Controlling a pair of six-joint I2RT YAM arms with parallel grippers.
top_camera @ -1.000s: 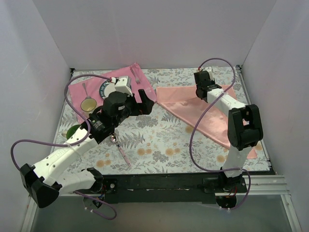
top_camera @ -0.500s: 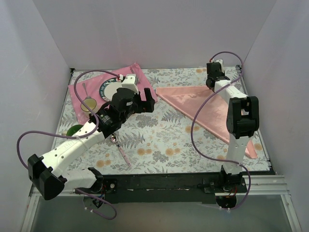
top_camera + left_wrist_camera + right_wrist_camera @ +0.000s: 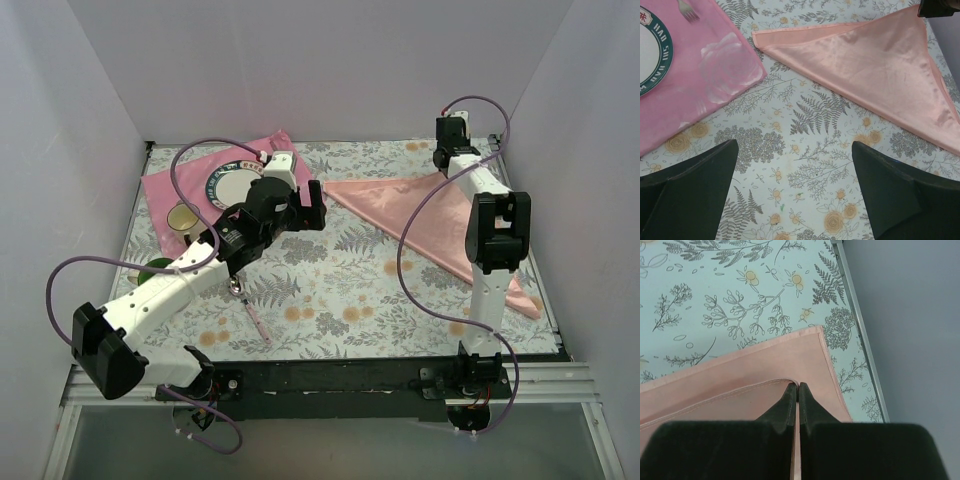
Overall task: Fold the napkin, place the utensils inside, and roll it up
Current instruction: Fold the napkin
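- The napkin [image 3: 430, 215] is a folded triangle with its upper layer held up at the far corner, its long edge slanting from beside the pink mat [image 3: 165, 190] toward the near right of the table [image 3: 330, 290].
- The right gripper [image 3: 798, 386] is clenched on the upper layer at the far corner, right at its fingertips; this arm is nearer.
- The left gripper [image 3: 795, 150] is released and empty; the napkin lies ahead and right of its fingers, apart.
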